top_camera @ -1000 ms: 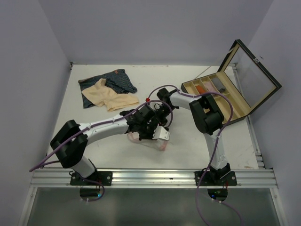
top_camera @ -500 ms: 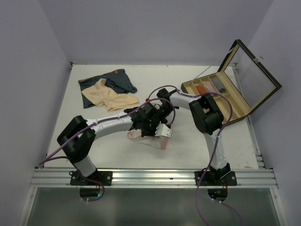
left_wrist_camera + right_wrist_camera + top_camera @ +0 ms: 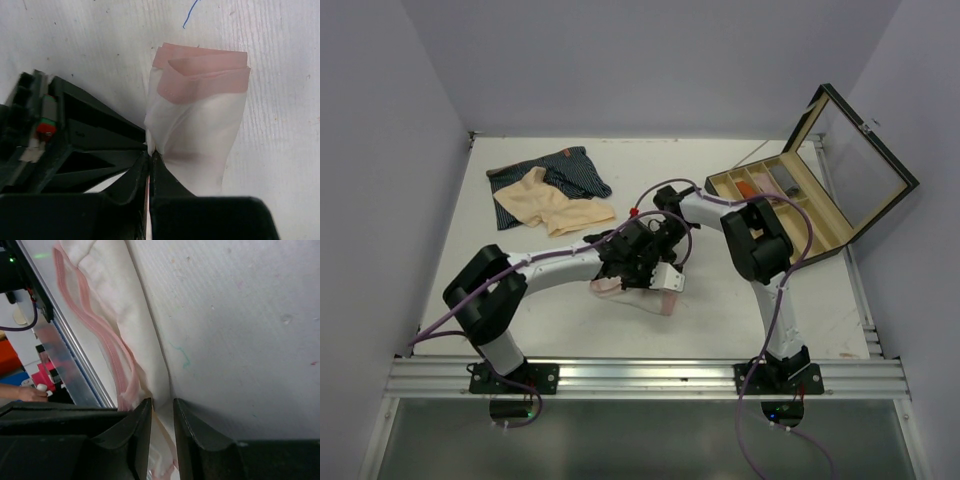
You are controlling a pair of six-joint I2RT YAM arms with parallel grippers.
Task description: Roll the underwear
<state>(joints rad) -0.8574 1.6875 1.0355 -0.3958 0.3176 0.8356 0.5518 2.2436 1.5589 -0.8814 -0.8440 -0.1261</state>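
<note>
Three cloth garments are on the white table [image 3: 720, 300]. The small pink-and-white underwear [image 3: 650, 300] lies near the middle of the table, toward the near edge, and both arms bend over it. In the left wrist view this garment [image 3: 200, 115] is folded into a narrow, long bundle. It lies flat on the table, and its pink bands are at the end far from the camera.

The left gripper [image 3: 150, 152] has its jaws pressed fully together, and they pinch one side edge of this bundle between the tips. The right gripper [image 3: 162, 405] has its jaws only a little apart. A fold of the same white cloth [image 3: 107, 315] goes down into this narrow gap and lies loose there, so the jaws do not grip the cloth. From there the cloth, with its pink trim, runs away across the table.

The plain beige underwear [image 3: 555, 205] and the larger navy underwear with thin pale stripes [image 3: 575, 170] are at the far left of the table, well apart from the grippers. The beige one lies partly on top of the navy one. The wooden box with compartments [image 3: 825, 215] stands at the far right, and its glass lid [image 3: 860, 165] is raised open.
</note>
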